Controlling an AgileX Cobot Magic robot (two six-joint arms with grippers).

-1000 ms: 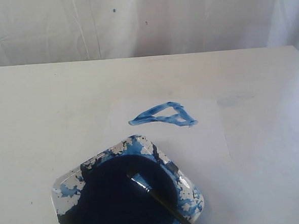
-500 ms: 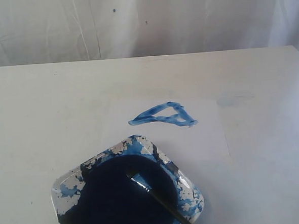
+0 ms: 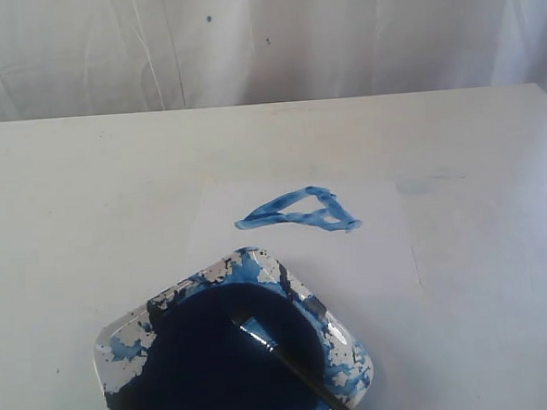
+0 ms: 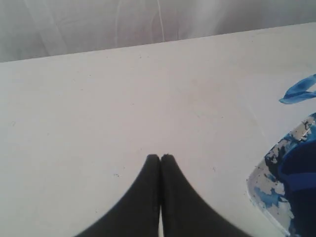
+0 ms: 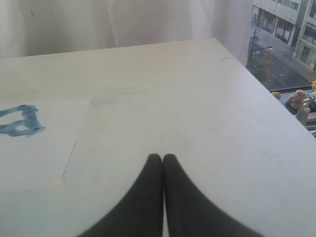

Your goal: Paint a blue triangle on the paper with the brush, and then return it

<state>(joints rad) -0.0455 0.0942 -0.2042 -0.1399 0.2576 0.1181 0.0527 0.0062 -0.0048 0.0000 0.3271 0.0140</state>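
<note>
Exterior view above table (image 3: 68,180); low wrist views; blue triangle (image 3: 299,213) shared.

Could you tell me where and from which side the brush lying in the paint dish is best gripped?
Take the brush by its black handle where it crosses the dish rim, probably from above on the right, squeezing across the shaft: the bristle end lies in the paint.

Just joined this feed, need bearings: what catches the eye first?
A blue triangle is painted on the paper, at the centre of the exterior view. Nearer the camera the brush lies in a paint-smeared dish, bristles in the dark pool. The left gripper and right gripper are shut, holding nothing.
</note>
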